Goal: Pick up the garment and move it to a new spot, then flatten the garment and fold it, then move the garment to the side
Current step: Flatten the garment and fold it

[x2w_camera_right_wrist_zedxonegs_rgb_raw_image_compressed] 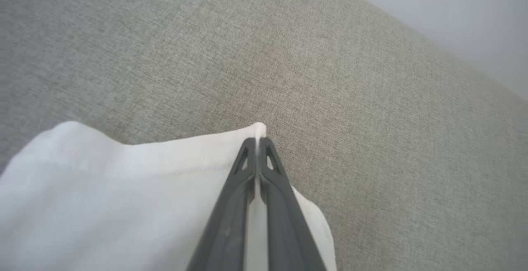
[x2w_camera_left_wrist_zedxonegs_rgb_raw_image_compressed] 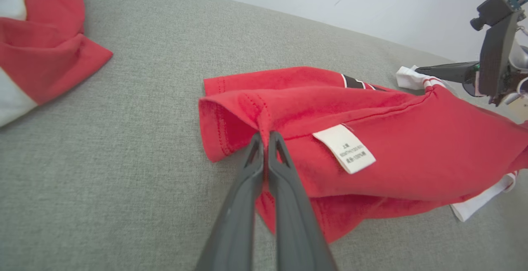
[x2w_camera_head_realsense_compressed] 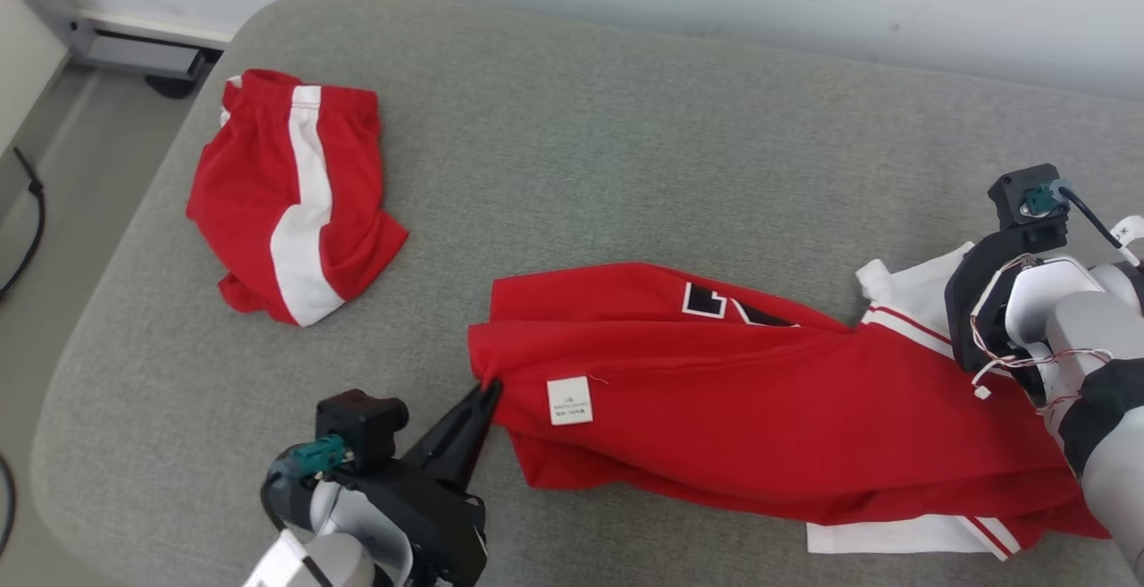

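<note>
Left pincer (x2w_camera_head_realsense_compressed: 487,388) was clamped shut on the garment (x2w_camera_head_realsense_compressed: 760,390), pinching the red hem at its left end; in the left wrist view the two fingers (x2w_camera_left_wrist_zedxonegs_rgb_raw_image_compressed: 247,205) met on a small fold of that hem, pincer (x2w_camera_left_wrist_zedxonegs_rgb_raw_image_compressed: 266,137) low over the grey fabric-covered desk (x2w_camera_head_realsense_compressed: 572,149). Sweep left to right from there. Far left: strip of floor with a dark cable (x2w_camera_head_realsense_compressed: 31,212) beside the desk edge. Next: a second red piece with a broad white stripe (x2w_camera_head_realsense_compressed: 286,194), crumpled near the desk's back-left corner, well apart from the garment. Centre to right: garment was stretched sideways across the front half of the desk, loosely folded along its length, not flat, layers sagging between the two grips. White care label (x2w_camera_head_realsense_compressed: 569,400) was showing near the left end, just beside the left fingertips. Further right: black-and-white printed patch (x2w_camera_head_realsense_compressed: 715,301) on the upper fold, partly hidden in a crease. Then red-striped trim and a white sleeve (x2w_camera_head_realsense_compressed: 912,288) at the right end, with another white sleeve edge (x2w_camera_head_realsense_compressed: 903,535) poking out under the red body along the front. Right pincer (x2w_camera_right_wrist_zedxonegs_rgb_raw_image_compressed: 258,141) was closed on the edge of that white sleeve (x2w_camera_right_wrist_zedxonegs_rgb_raw_image_compressed: 103,188), fingertips together with cloth between them; the left wrist view showed it (x2w_camera_left_wrist_zedxonegs_rgb_raw_image_compressed: 418,70) gripping the sleeve tip from the right.
</note>
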### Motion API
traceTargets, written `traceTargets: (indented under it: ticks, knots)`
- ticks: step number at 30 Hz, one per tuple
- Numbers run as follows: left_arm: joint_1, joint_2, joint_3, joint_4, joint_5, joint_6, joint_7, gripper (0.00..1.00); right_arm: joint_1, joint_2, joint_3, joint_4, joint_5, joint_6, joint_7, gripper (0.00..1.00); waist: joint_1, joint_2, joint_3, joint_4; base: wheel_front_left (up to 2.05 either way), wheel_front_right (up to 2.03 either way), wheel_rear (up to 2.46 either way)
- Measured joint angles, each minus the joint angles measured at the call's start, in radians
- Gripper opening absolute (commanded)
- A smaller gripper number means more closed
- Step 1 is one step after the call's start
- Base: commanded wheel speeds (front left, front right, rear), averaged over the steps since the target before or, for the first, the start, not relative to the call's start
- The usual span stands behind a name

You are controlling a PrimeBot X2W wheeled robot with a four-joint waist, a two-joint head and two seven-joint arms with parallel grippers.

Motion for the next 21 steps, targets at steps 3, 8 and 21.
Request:
traceTargets:
  ticks: [3, 8, 21]
  knots:
    - [-0.002, 0.004, 0.01, 0.022, -0.022, -0.01, 0.0, 0.0, -0.016, 0.0, 0.007, -0.004, -0.01, 0.012, -0.034, 0.0, 0.0, 0.0, -0.004, -0.016, 0.0, 0.0, 0.0]
    - [-0.117, 0.031, 0.055, 0.067, -0.016, -0.018, -0.001, 0.0, -0.167, -0.008, 0.002, -0.06, -0.027, 0.016, -0.135, 0.0, 0.0001, 0.0, -0.011, -0.044, 0.0, 0.0, 0.0]
    - [-0.052, 0.064, 0.129, 0.099, -0.007, 0.008, -0.052, 0.0, -0.064, 0.021, -0.027, -0.107, -0.012, 0.039, -0.487, 0.0, -0.0002, -0.0002, -0.099, -0.125, 0.0, 0.0, 0.0]
